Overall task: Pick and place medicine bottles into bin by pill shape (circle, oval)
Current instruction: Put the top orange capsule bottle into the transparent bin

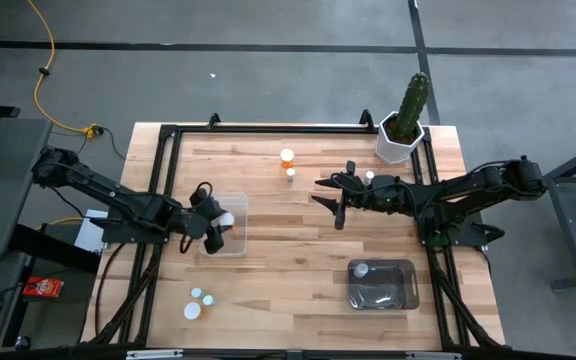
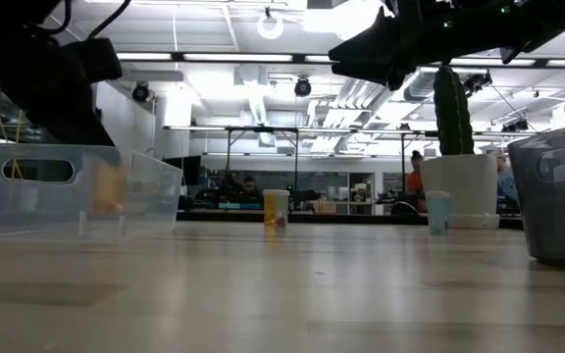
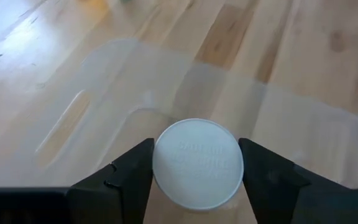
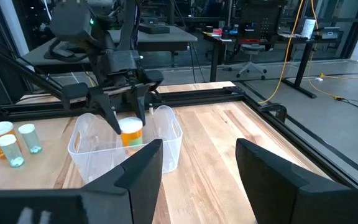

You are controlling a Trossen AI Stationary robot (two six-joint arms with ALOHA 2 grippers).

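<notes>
While gripping an orange bottle [image 4: 131, 132] over the clear bin [image 1: 232, 225], left claw [image 1: 223, 221], right claw [image 1: 340, 205] spread, wooden table [image 1: 288, 270].

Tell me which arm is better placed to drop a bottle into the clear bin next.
Left. The left gripper already holds an orange bottle over the clear bin. The right gripper is open and empty, out over mid-table.

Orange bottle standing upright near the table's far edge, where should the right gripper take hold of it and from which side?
Probably from above, by the round white cap of the orange bottle: it stands upright, and a smaller bottle crowds its near side. The open right gripper should close across the free sides.
</notes>
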